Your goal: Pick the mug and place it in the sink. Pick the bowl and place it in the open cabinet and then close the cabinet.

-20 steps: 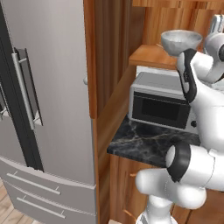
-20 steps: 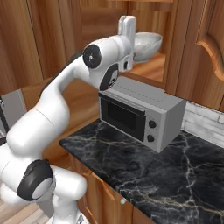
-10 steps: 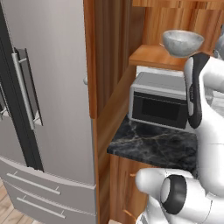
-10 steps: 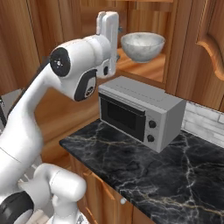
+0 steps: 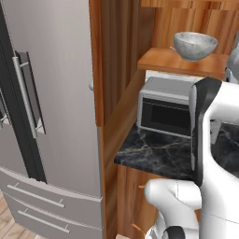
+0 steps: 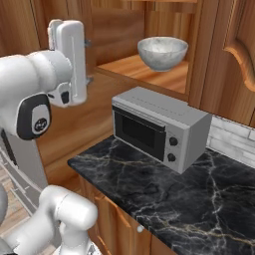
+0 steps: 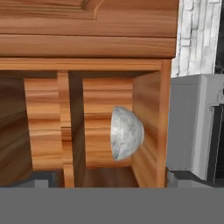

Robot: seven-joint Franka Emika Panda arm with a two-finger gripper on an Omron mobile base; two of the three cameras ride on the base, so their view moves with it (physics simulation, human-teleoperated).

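The light grey-white bowl (image 5: 195,45) (image 6: 162,52) stands upright on the shelf of the open wooden cabinet (image 6: 149,72) (image 5: 184,63), above the microwave. In the hand view, which is rolled sideways, the bowl (image 7: 126,133) rests against the shelf board (image 7: 146,127), well ahead of my gripper (image 7: 111,180). The gripper is open, with nothing between its fingertips (image 7: 40,179), and stands back from the cabinet. The cabinet door (image 6: 239,60) (image 7: 87,26) stands open at the left. The mug and the sink are out of view.
A grey microwave (image 5: 168,109) (image 6: 159,127) sits on the black marble counter (image 6: 164,194) under the cabinet. A steel fridge (image 5: 46,102) fills the left, behind a wooden side panel (image 5: 97,65). My white arm (image 6: 60,74) rises left of the cabinet.
The arm has drawn back from the bowl and swung away from the cabinet. The bowl stays on the shelf where it was.
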